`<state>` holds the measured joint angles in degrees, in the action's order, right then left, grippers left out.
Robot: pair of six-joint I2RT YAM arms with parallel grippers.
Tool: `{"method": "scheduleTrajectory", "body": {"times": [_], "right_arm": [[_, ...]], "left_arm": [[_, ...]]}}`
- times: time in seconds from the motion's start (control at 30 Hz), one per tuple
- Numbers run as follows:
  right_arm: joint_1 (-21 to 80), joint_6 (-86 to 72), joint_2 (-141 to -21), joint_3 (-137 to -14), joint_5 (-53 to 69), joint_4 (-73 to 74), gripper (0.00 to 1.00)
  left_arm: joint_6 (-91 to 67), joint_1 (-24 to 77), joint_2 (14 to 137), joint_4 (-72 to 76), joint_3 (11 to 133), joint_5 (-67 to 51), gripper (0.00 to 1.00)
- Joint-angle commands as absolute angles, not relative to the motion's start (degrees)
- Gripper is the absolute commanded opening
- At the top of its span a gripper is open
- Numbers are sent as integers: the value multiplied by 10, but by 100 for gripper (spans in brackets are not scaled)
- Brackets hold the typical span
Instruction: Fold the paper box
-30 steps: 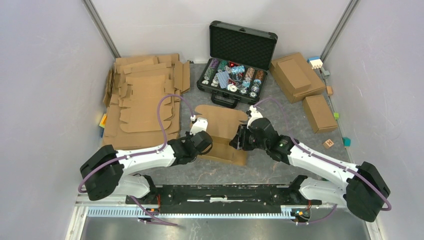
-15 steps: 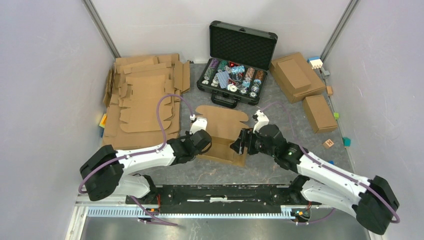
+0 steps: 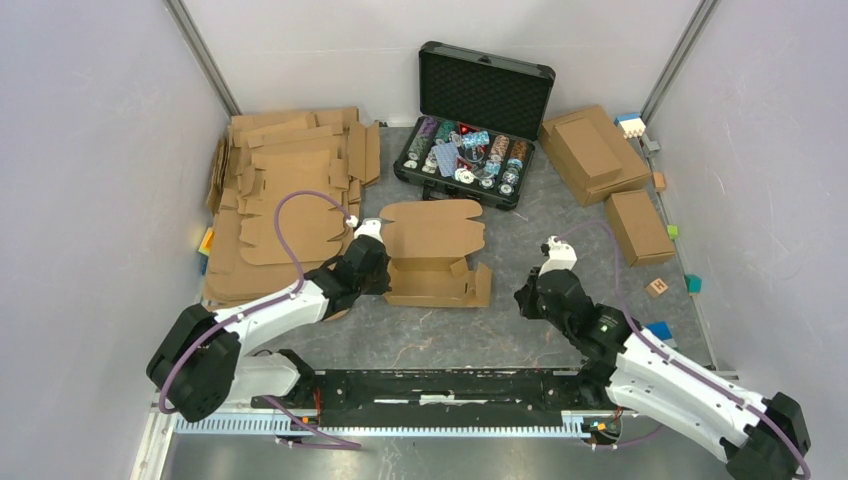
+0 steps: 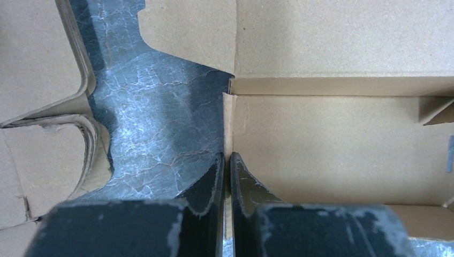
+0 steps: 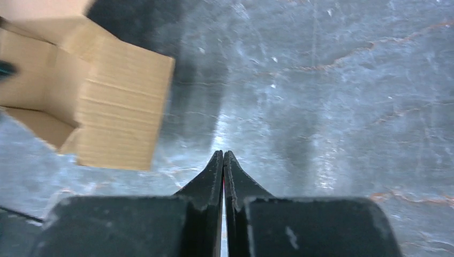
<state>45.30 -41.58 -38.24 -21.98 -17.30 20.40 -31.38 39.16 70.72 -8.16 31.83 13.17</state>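
The paper box [image 3: 432, 262] is a shallow brown cardboard tray with its rounded lid flap lying open behind it, in the middle of the table. My left gripper [image 3: 378, 272] is shut on the box's left side wall; in the left wrist view the thin cardboard edge runs between the fingertips of the left gripper [image 4: 226, 156], with the paper box's inside [image 4: 332, 144] to the right. My right gripper [image 3: 524, 298] is shut and empty, apart from the box on its left. In the right wrist view the right gripper [image 5: 223, 153] hangs over bare table, with a corner of the box [image 5: 101, 107] at the left.
A stack of flat cardboard blanks [image 3: 285, 200] fills the back left. An open black case [image 3: 470, 130] of chips stands behind the box. Two closed brown boxes [image 3: 592, 152] [image 3: 638, 226] and small coloured blocks [image 3: 657, 287] lie at the right.
My right gripper let go of the box, drew back to the right and shut. My left arm moved left and back with the box, which lies with its walls raised.
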Motion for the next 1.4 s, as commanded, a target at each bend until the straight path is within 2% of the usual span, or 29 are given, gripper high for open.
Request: {"method": "scheduleTrajectory", "body": {"times": [0.0,0.2,0.47,1.0,1.37], "right_arm": [[452,-405,-436,-234,-217,224,0],[451,-403,-505,-190,-126,74,0],[451,-391,-558,-203,-42,-57,0],[453,-370,-591,-220,-2,-82,3],[453,-387,-573,-201,-2,-105,17]], "left_arm": [[-335,384,716,-76,306,88,2],[-332,382,716,-77,306,93,2],[-321,383,720,-80,309,96,2],[-311,437,709,-99,325,167,2],[-308,465,720,-116,339,212,2]]}}
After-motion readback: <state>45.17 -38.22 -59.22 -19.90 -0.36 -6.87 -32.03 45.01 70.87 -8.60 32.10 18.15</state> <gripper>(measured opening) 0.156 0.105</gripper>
